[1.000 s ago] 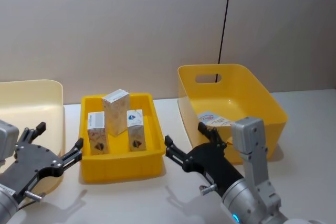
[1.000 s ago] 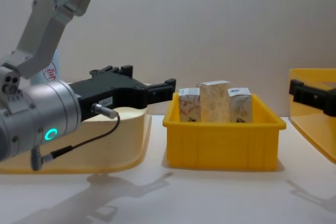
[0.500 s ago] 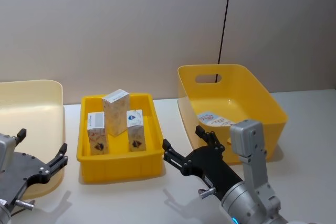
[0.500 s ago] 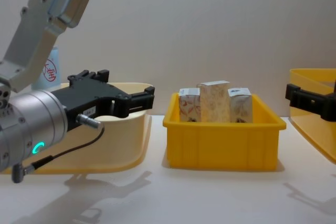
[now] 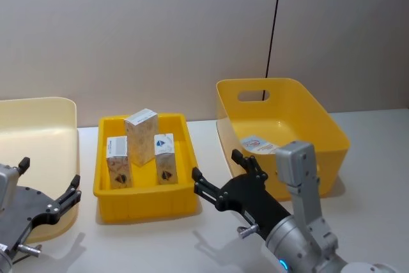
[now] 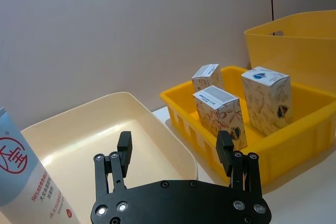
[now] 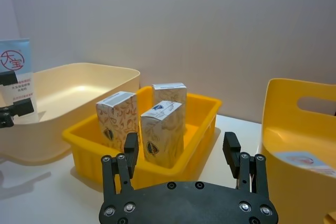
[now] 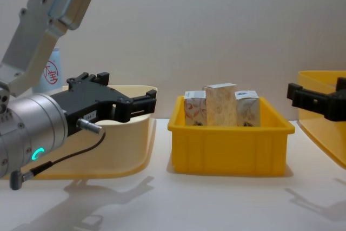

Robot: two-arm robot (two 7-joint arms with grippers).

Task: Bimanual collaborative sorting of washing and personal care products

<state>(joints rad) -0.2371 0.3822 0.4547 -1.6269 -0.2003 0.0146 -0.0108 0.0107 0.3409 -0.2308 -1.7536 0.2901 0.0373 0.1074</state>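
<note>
Three cartons (image 5: 141, 135) stand upright in the small yellow tray (image 5: 144, 204), likely staged for picking; the left hand (image 5: 50, 171) hovers spread and empty at its 8 o'clock; the right hand (image 5: 215, 163), likewise agape, at 4 o'clock; a pale-blue tube (image 6: 21, 182) stands at the cream bin (image 6: 157, 124).

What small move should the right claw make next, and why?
Probably ease the open right claw over the small patterned white carton nearest it in the shallow yellow plastic tray: it hovers empty before that tray; the left claw hovers by the cream plastic bin.

Cream bin (image 5: 35, 133) left, small yellow tray (image 5: 146, 201) ctr, big yellow bin (image 5: 291, 103) right; white table (image 5: 377, 161).
</note>
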